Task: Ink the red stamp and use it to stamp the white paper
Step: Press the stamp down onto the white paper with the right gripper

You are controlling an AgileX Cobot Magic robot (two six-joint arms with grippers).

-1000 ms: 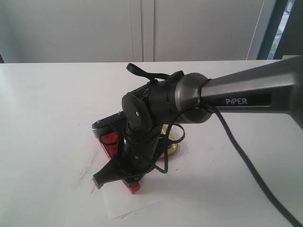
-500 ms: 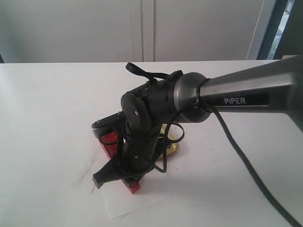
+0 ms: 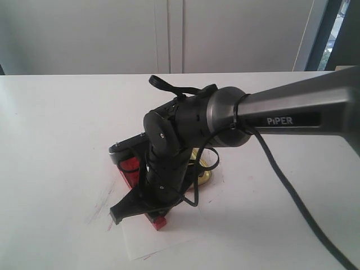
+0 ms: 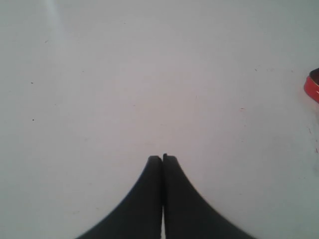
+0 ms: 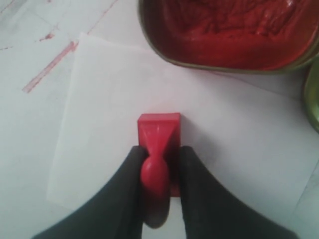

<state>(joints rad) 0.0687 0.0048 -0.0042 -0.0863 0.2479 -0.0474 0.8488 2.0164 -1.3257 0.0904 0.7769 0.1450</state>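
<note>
The red stamp (image 5: 158, 149) stands base-down on the white paper (image 5: 124, 99), and my right gripper (image 5: 158, 152) is shut on its handle. In the exterior view the stamp (image 3: 158, 220) shows just below the right gripper (image 3: 143, 214), near the front of the paper (image 3: 163, 239). The open ink tin with its red pad (image 5: 229, 30) lies just beyond the sheet; in the exterior view the tin (image 3: 130, 169) is half hidden behind the arm. My left gripper (image 4: 162, 159) hovers over bare tabletop, shut with nothing in it.
A gold tin lid (image 3: 205, 174) lies beside the tin, behind the right wrist. Red ink smears (image 5: 47, 67) mark the white table (image 3: 56, 140) next to the paper. A red tin edge (image 4: 313, 87) shows at the border of the left wrist view.
</note>
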